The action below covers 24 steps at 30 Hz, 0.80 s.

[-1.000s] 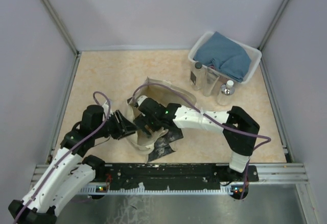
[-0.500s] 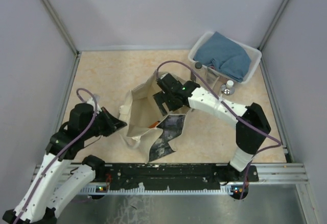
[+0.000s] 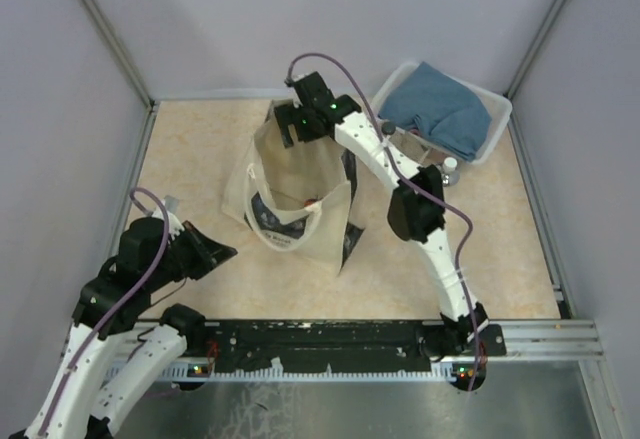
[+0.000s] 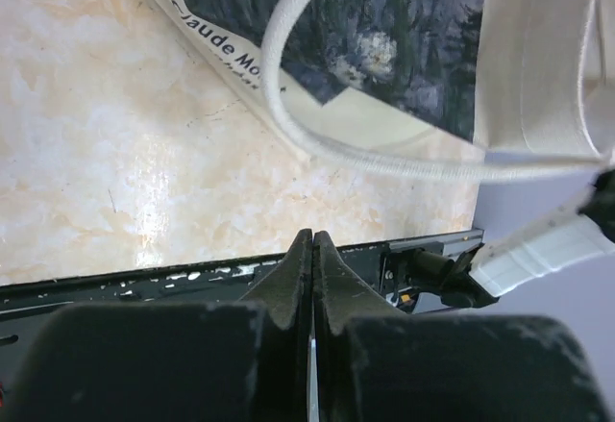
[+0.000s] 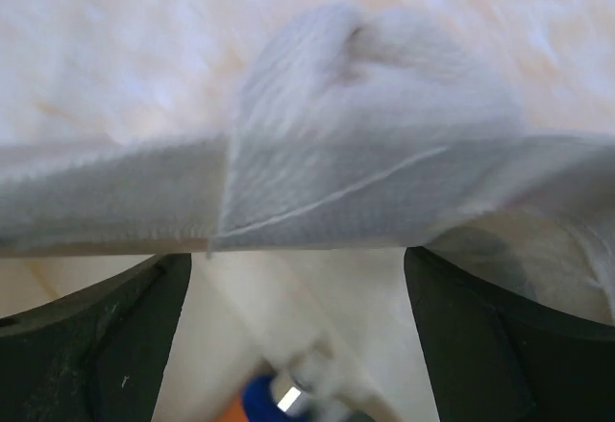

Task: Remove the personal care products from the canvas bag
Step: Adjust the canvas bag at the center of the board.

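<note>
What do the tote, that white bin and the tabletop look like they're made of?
The canvas bag: matte woven cream cloth; weave shows, it sags. White basket: probably smooth moulded plastic, thin rigid walls. Table: glossy marbled beige, likely laminate; it reflects light.

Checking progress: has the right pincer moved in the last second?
Yes: the right pincer moved away from the front rail, toward the far wall, taking the canvas bag along.

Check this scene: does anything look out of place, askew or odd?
Yes. The canvas bag is not lying flat on the table. It hangs slumped and creased, with its far edge against the right claw, whose fingers are spread apart. A blue-and-orange bottle shows inside it.
</note>
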Each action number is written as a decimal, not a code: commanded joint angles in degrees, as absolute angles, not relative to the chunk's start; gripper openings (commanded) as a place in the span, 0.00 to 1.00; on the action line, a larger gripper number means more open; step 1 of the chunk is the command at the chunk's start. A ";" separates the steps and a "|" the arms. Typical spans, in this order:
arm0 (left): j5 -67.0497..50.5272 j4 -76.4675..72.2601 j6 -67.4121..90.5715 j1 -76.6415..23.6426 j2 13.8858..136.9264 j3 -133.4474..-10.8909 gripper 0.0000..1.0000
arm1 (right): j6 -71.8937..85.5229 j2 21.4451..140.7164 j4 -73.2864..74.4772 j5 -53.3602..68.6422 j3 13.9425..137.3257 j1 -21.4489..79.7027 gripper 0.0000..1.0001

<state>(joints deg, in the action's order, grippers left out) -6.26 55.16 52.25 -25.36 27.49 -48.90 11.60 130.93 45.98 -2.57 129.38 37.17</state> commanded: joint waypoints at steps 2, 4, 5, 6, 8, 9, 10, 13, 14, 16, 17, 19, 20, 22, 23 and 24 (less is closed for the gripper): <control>-8.22 55.09 55.47 -25.30 24.02 -47.42 0.00 | 9.13 142.89 41.54 8.42 154.50 41.31 0.93; -9.85 53.21 56.12 -25.31 24.08 -46.52 0.00 | 7.02 141.08 36.08 12.34 150.82 42.92 0.94; -10.53 52.35 56.19 -25.25 24.35 -46.13 0.00 | 4.78 139.30 34.39 13.02 147.85 44.56 0.95; -10.82 51.62 56.23 -25.24 24.81 -46.04 0.00 | 2.34 137.08 33.34 12.54 144.85 46.08 0.96; -9.73 51.65 55.79 -25.26 25.71 -46.57 0.00 | -2.47 132.38 31.93 9.99 138.85 49.24 0.99; -8.27 52.17 55.50 -25.23 26.13 -47.12 0.00 | -4.05 129.86 31.53 8.62 135.57 50.69 0.99; -6.79 52.50 55.19 -25.30 26.59 -47.92 0.03 | -4.98 127.74 31.88 7.20 133.84 51.86 0.99; -2.03 51.23 53.26 -25.26 28.44 -50.59 0.16 | -5.66 123.06 39.42 1.12 134.77 56.06 0.99; -0.20 50.51 52.05 -25.31 29.41 -51.42 0.20 | -5.67 121.22 41.78 -0.48 134.51 57.56 0.99; 3.06 48.34 50.25 -25.30 31.64 -53.18 0.29 | -5.64 116.77 43.55 -4.32 131.62 60.00 0.99; 4.71 47.24 49.48 -25.28 32.89 -54.33 0.32 | -5.11 114.17 43.29 -6.32 129.33 60.89 0.99; 8.43 45.50 47.88 -25.31 35.85 -57.19 0.36 | -4.07 109.16 42.51 -10.16 125.00 61.78 0.99; 10.11 44.91 46.49 -25.30 37.52 -58.60 0.38 | -3.24 107.07 42.38 -12.28 123.48 61.86 0.99; 14.62 43.49 44.17 -25.30 41.55 -62.10 0.43 | -2.04 103.14 43.51 -16.50 121.32 61.87 0.99; 15.52 42.28 42.49 -25.30 43.29 -63.75 0.45 | -1.64 101.99 44.30 -18.20 120.75 61.87 0.99; 16.34 41.44 41.24 -25.29 44.97 -65.49 0.48 | -1.28 100.84 45.19 -19.78 120.05 61.89 0.99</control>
